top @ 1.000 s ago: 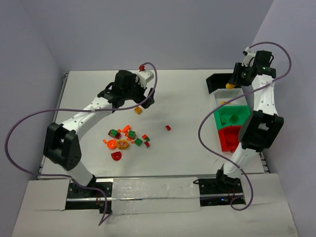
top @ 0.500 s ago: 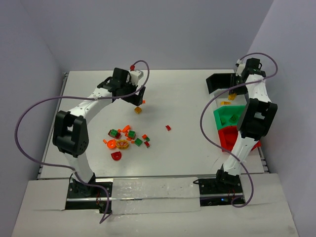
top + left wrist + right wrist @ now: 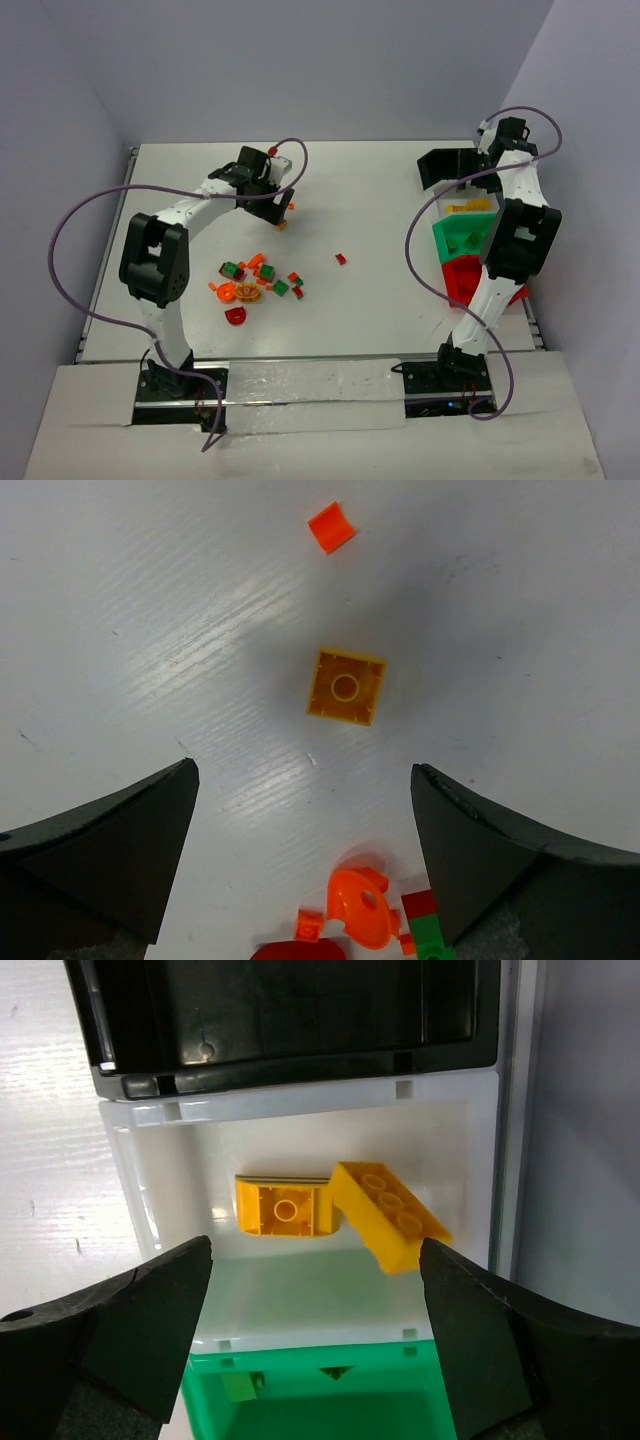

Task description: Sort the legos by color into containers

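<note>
Currently, the right gripper (image 3: pixel 315 1295), jaws wide apart and holding nothing, hangs over the white bin (image 3: pixel 300 1105) by the table's (image 3: pixel 380 310) right edge; two yellow bricks (image 3: pixel 390 1215) lie inside, touching. The left gripper (image 3: pixel 305 820), likewise open, hangs over a yellow brick. Loose legos (image 3: pixel 255 280) lie nearer the left edge.
</note>
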You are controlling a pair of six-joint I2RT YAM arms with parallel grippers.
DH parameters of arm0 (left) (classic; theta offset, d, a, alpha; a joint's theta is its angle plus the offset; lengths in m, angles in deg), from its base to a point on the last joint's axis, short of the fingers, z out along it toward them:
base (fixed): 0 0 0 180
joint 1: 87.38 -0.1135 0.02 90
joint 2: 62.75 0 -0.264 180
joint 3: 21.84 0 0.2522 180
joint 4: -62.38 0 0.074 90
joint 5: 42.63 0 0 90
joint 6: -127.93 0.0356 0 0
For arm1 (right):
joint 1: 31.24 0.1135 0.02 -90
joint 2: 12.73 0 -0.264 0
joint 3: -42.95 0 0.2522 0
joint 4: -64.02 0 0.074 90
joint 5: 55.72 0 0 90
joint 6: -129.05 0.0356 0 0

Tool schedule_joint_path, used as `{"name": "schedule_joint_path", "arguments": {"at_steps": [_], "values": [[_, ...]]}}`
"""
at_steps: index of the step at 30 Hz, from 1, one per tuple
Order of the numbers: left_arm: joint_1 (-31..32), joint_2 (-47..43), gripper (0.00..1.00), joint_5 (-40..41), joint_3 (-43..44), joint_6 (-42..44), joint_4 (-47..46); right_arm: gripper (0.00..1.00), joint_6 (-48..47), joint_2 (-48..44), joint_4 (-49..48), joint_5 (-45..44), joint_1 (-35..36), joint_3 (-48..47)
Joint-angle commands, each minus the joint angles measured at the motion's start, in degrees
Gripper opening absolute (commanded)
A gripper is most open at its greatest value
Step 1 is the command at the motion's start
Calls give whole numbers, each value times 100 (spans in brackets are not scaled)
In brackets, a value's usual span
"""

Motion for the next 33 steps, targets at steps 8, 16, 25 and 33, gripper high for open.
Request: {"name": "schedule_joint_path", "arguments": {"at_steps": [8, 16, 25, 33], "values": [[18, 735, 89, -362, 734, 428, -35, 94, 492, -1020, 116, 1120, 626, -142], [59, 1026, 79, -946, 834, 565, -60, 96, 876, -1398, 148, 1793, 1020, 40], [115, 1158, 56, -865, 731, 562, -100, 98, 1217, -1349, 127, 2292, 1393, 189], [203, 1188, 47, -555, 633, 793, -147, 100, 1723, -1223, -42, 3209, 1757, 847]]}}
